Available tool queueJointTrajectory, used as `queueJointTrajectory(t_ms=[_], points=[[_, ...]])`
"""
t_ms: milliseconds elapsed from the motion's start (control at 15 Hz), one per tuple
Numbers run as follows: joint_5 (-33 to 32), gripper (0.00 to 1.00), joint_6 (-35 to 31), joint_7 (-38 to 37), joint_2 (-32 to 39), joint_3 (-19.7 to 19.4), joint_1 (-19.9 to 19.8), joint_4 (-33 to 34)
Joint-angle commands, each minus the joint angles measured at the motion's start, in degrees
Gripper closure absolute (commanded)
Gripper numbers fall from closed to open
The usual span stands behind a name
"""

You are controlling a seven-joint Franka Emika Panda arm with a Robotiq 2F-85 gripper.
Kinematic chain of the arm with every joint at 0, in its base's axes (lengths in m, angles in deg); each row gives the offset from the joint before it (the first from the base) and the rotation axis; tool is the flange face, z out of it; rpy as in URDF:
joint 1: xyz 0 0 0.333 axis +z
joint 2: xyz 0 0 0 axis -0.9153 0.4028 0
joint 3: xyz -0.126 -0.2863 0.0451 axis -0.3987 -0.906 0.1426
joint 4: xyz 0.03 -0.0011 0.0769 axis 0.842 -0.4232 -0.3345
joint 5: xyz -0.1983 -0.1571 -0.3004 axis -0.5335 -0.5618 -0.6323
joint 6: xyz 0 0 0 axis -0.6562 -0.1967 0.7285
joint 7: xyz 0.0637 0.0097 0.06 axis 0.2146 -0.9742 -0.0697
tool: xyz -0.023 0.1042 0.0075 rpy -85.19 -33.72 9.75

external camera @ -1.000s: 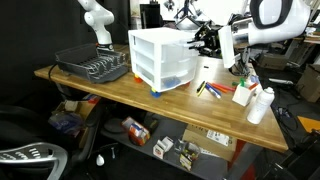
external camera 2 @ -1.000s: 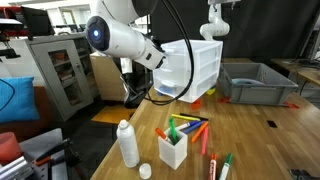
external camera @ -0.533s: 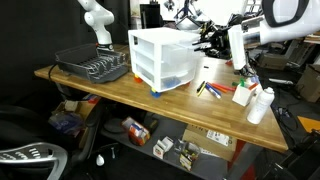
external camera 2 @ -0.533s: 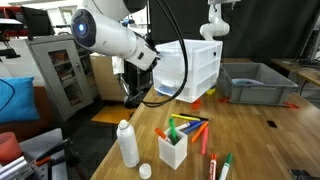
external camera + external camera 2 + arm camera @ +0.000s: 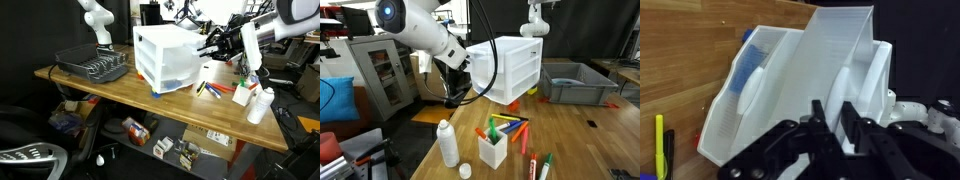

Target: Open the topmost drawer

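I'm seeing the gripper (image 5: 835,118) with its dark fingers pinched close on a thin white edge, which I'm taking for the front lip of the top drawer (image 5: 178,45). That drawer is sitting straight ahead of the fingers, highest in the small cabinet (image 5: 148,62) standing mid-counter (image 5: 110,92) nearer the back edge, its wide, shallow front running crosswise to my pull. I'm judging that a straight draw toward the end with the pens (image 5: 210,90) is needed, and the light, smooth, translucent plastic frame may slide along.

1 cabinet (image 5: 168,58) w/ 3 drawers (image 5: 172,62), 1 bottle (image 5: 447,143), 1 bin (image 5: 572,82).
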Motion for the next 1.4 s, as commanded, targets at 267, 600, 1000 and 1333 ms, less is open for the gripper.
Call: queueJointTrajectory(t_ms=[267,600,1000,1333], points=[[-4.1,0.94,-2.3,0.1,-2.2,2.3,-2.5,-0.7],[-7.5,0.94,-3.5,-2.8,-2.9,3.0,-2.6,-1.2],[-12.1,0.94,-5.7,-8.7,-5.0,1.9,-0.9,-2.5],[-13.2,0.94,-6.3,-11.1,-6.8,1.9,-0.8,-3.9]])
